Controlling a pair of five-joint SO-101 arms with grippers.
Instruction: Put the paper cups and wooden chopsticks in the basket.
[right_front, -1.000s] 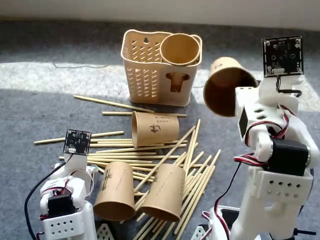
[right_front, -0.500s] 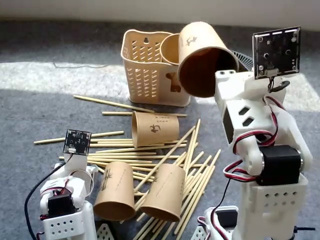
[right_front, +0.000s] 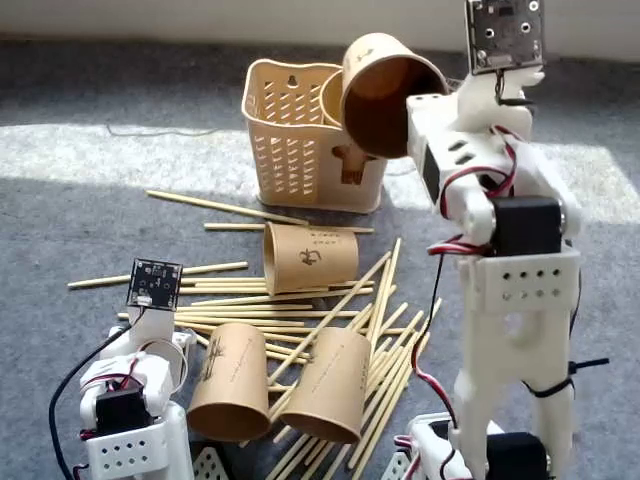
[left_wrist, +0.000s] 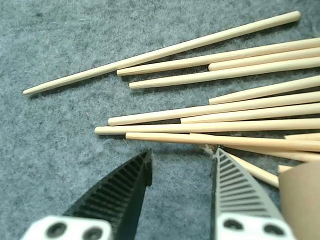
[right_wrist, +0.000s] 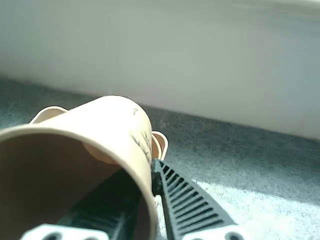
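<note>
Here the right gripper is closed on the rim of a paper cup, one jaw inside, one outside, so it hangs tilted over the basket at upper centre, I think ready for dropping. The cup is tan, with a dark mark. The left gripper stands open, empty, near the chopsticks

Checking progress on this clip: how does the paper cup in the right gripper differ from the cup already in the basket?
Support: the held cup hangs in the air, its rim pinched by the right gripper; the basket cup sits inside the basket.
Pose: the held cup is tipped onto its side, mouth toward the arm; the basket cup stands upright, mouth up.
Both are tan paper cups.
</note>
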